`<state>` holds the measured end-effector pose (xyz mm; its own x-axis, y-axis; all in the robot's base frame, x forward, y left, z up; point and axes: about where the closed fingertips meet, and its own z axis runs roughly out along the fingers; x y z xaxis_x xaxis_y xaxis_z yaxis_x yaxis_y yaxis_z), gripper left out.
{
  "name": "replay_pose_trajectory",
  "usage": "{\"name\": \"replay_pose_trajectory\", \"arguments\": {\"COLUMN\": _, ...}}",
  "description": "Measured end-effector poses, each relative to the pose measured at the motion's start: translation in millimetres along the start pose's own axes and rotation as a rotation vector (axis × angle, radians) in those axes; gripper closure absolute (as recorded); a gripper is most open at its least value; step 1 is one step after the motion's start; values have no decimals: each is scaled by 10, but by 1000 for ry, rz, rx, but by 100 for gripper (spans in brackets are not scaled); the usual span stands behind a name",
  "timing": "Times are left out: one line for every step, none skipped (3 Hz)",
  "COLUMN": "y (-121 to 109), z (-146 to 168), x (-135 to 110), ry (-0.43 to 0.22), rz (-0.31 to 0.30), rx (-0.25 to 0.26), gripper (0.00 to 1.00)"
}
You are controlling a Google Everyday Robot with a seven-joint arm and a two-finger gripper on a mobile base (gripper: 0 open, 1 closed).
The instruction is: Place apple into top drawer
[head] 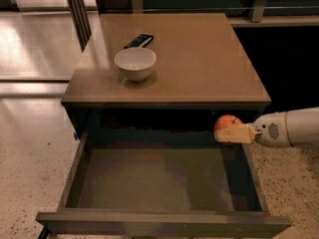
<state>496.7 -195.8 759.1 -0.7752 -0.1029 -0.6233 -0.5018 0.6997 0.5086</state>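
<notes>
Smooth, lightly glossy brown wood-look top on the counter [199,59], with pale glare toward 10 o'clock. Glossy white glaze, like ceramic, on the bowl [135,61] at 10 o'clock of that top. Shiny black plastic on the small flat device [139,40] just behind it. Matt, dull grey-brown wood on the drawer [149,224], duller and a little blotchy on its bottom. At 3 o'clock of the drawer, matt cream plastic on the hand [227,131], clamped on the apple [227,122] with its smooth, faintly shiny red-orange skin. Smooth white plastic casing on the arm [296,127] behind, with a small perforated patch. Polished, speckled, stone-like floor [30,148], bright with reflections at 9 o'clock.
</notes>
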Motion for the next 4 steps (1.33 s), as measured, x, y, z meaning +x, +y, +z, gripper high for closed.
{"name": "replay_pose_trajectory", "arguments": {"y": -123, "z": 136, "x": 116, "ry": 2, "rz": 36, "rx": 35, "gripper": 100}}
{"name": "replay_pose_trajectory", "arguments": {"y": -273, "z": 363, "x": 203, "ry": 58, "rz": 57, "rx": 31, "gripper": 100}}
{"name": "replay_pose_trajectory", "arguments": {"y": -483, "z": 589, "x": 306, "ry": 127, "rz": 77, "rx": 59, "gripper": 100}}
{"name": "replay_pose_trajectory", "arguments": {"y": -684, "z": 730, "x": 418, "ry": 172, "rz": 107, "rx": 84, "gripper": 100}}
